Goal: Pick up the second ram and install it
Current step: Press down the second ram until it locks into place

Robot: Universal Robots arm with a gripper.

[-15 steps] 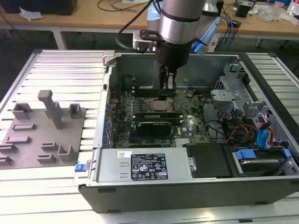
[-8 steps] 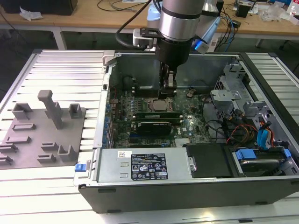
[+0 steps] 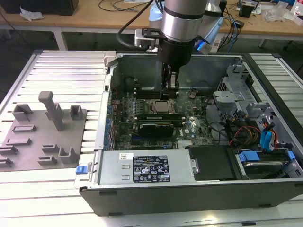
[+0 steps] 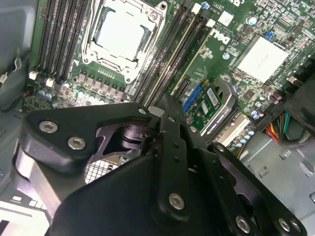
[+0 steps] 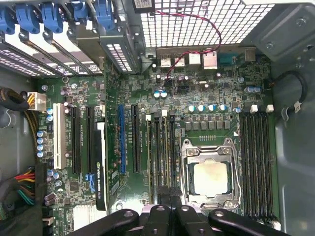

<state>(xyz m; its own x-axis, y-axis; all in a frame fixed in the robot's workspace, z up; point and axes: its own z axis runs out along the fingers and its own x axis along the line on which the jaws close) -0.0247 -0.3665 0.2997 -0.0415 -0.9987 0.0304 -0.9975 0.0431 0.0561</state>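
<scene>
My gripper (image 3: 171, 94) hangs inside the open computer case, above the motherboard (image 3: 191, 124) and close to the CPU socket (image 3: 162, 106). Its fingers look shut, with nothing visible between them. Thin dark ram strips (image 3: 158, 116) sit in the long slots between the socket and the graphics card. I take one of them for the second ram (image 5: 169, 152), but cannot tell which. In the first wrist view the gripper (image 5: 168, 191) lines up with one end of those slots. In the second wrist view the gripper (image 4: 160, 105) is over the same slot ends, with the ram strips (image 4: 179, 54) running away from it.
A grey moulded tray (image 3: 33, 142) lies on the ribbed table at the exterior view's left. Inside the case are the power supply (image 3: 147, 168), drive bays and cables (image 3: 255, 132), and a graphics card (image 5: 101, 162). Four bare slots (image 5: 256, 162) lie on the socket's other side.
</scene>
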